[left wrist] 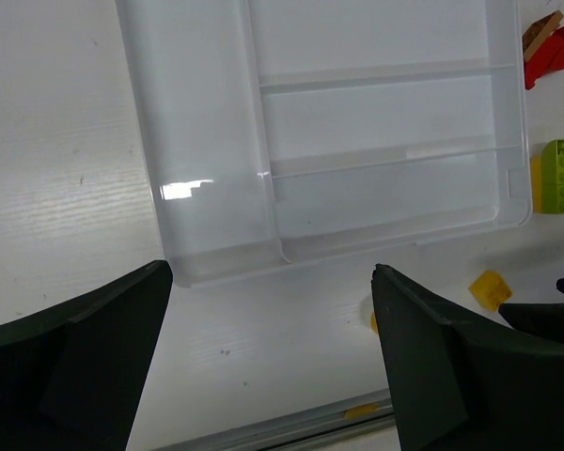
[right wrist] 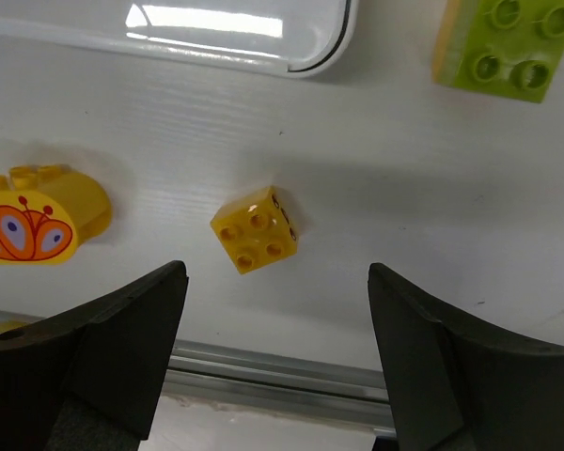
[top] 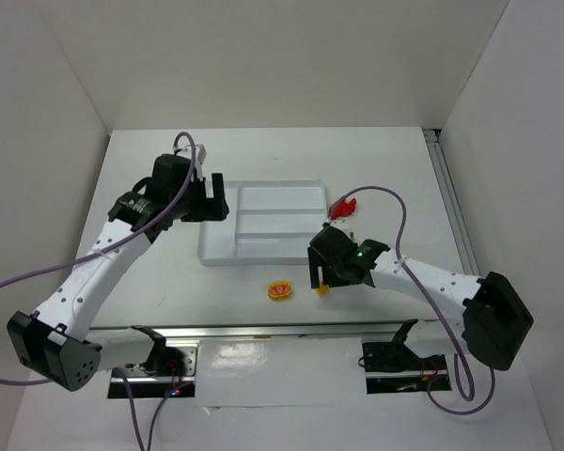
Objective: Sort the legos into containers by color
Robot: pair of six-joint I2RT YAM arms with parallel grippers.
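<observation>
**Desk:** What is the right gripper [right wrist: 275, 289] doing above the table [right wrist: 404, 207]?

**Photographer:** It hangs over a small yellow brick [right wrist: 256, 228]. Its fingers are spread wide on either side and touch nothing, apparently lined up to straddle the brick for a pickup.

**Desk:** And the left gripper [left wrist: 271, 282]?

**Photographer:** It is also spread and empty, poised at the edge of the white tray [left wrist: 207, 141] by the tall side section, likely held clear of its partner's work.

**Desk:** Where do the other pieces lie?

**Photographer:** All are outside the tray. A rounded yellow piece [right wrist: 33, 218] with an orange print sits near the brick, a lime green brick [right wrist: 505, 42] lies just off the tray's corner, and red pieces [left wrist: 550, 52] lie beyond. Every visible compartment looks bare, so the sorting seems barely begun.
</observation>
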